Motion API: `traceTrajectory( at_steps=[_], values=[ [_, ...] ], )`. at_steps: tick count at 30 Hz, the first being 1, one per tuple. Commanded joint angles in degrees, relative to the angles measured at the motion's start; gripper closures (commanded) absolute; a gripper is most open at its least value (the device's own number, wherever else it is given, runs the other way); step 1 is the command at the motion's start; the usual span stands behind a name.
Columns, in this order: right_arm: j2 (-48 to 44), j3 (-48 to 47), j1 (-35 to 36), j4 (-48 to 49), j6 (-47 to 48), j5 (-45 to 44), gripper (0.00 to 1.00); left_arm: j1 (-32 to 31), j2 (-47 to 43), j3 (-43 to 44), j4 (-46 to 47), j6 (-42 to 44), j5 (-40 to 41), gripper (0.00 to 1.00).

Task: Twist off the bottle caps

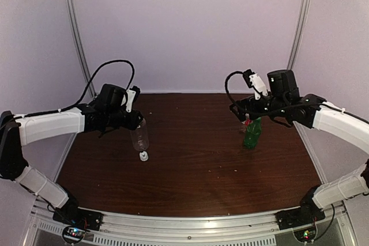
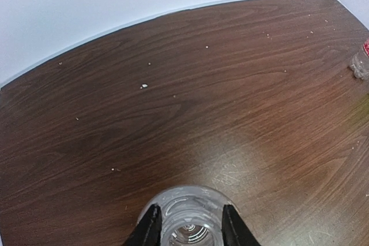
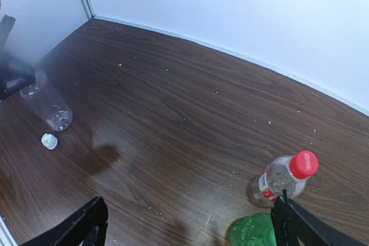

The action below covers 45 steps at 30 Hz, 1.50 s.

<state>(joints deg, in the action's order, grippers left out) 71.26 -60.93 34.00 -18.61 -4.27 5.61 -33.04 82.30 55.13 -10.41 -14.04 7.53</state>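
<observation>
My left gripper [image 1: 137, 122] is shut on the clear bottle [image 1: 140, 136] and holds it near its top as it stands on the table; in the left wrist view the fingers [image 2: 151, 229] press both sides of the bottle [image 2: 187, 211]. The white cap [image 1: 143, 155] lies loose on the table just beside it, and also shows in the right wrist view [image 3: 49, 140]. My right gripper [image 1: 253, 116] is open wide over the dark green bottle [image 1: 252, 135], whose top [image 3: 253, 231] sits by the right finger [image 3: 300, 226]. The small red-label bottle [image 3: 277, 180] with its red cap [image 3: 304, 163] stands just behind. The green cap is not distinguishable.
The dark wooden table [image 1: 196, 154] is boxed in by white walls at the back and sides. Small crumbs dot the surface. The red-label bottle shows at the right edge of the left wrist view [image 2: 360, 64].
</observation>
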Motion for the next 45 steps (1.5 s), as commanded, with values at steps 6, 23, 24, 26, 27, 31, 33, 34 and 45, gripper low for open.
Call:
traceTrajectory(
  at_steps=[6,23,24,26,27,31,33,34,45],
  values=[
    [-4.0,0.2,-5.2,-5.5,-1.0,-3.6,0.0,0.5,-1.0,-3.0,4.4,-1.0,0.3,0.8],
    [-1.0,0.4,-11.7,-10.8,-1.7,-3.6,0.02,0.5,-8.6,-2.5,4.1,-1.2,3.1,0.24],
    [-0.4,0.3,-11.9,-11.1,-1.8,-3.2,0.03,0.5,-9.4,-2.6,4.2,-1.8,3.2,0.18],
    [0.9,0.4,-12.6,-11.4,-2.0,-2.2,0.06,0.5,-11.5,-3.0,4.6,-3.0,3.7,0.06],
    [1.4,0.4,-12.7,-11.4,-2.1,-1.7,0.09,0.5,-12.5,-3.3,4.9,-3.5,3.8,0.03],
    [3.3,0.5,-13.5,-10.9,-2.6,-0.2,0.19,0.5,-15.9,-4.3,6.3,-5.1,2.8,0.02],
    [4.0,0.5,-13.7,-10.5,-2.8,0.4,0.23,0.5,-17.7,-5.6,7.9,-5.9,2.5,0.02],
    [4.2,0.6,-13.8,-10.3,-2.8,0.6,0.25,0.5,-18.8,-6.9,9.5,-6.3,2.5,0.02],
    [8.2,-0.1,-14.0,-9.9,-2.5,1.7,0.44,0.5,-24.9,-11.4,12.0,-8.2,-3.0,0.02]
  ],
)
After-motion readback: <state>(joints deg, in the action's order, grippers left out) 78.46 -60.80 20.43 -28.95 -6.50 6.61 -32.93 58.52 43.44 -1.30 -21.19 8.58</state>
